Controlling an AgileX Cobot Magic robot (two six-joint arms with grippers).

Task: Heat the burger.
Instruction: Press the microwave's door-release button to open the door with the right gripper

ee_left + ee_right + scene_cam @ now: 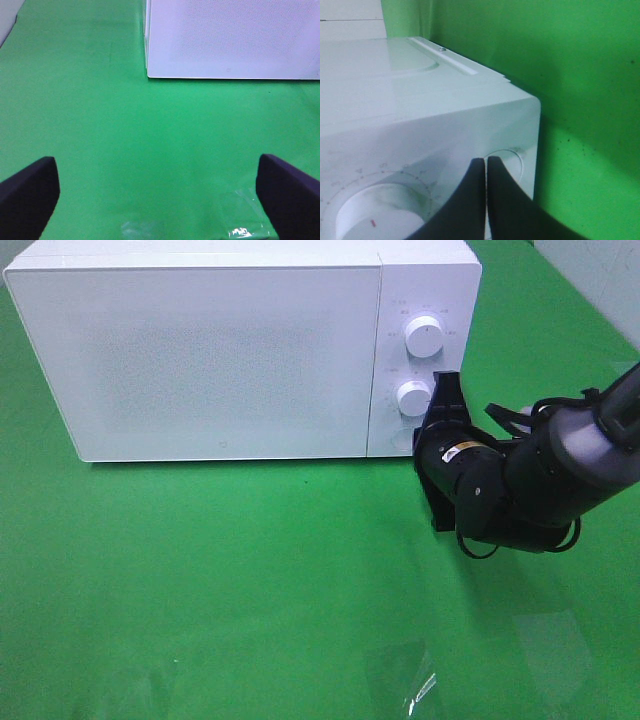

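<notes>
Burger: it is not visible in any view. The microwave (220, 350) door is shut and its front is opaque, so the burger may be inside, but this cannot be confirmed.
Microwave: it stands at the far side of the green table (250, 570), with its control panel on the right end.
Right gripper (447, 388): the fingers are pressed together with nothing between them. The tips are at the control panel, just below the lower knob (413, 398).
Reason for that pose: closed fingers make a narrow point, which suits nudging a dial or pushing a button, not grasping.
Contact: the right wrist view shows the tips over the panel beside a large dial. Whether they touch cannot be told.
Left gripper (156, 170): the fingers are spread wide and empty. It hangs over bare table on the near left, well apart from the microwave, and appears to be parked clear of the work.
Clear plastic scrap (405, 680): it lies flat on the near table and is not involved.
Step judged: setting the timer or power, late in the task.
Risk: the tips could slip off the knob's rim.
</notes>
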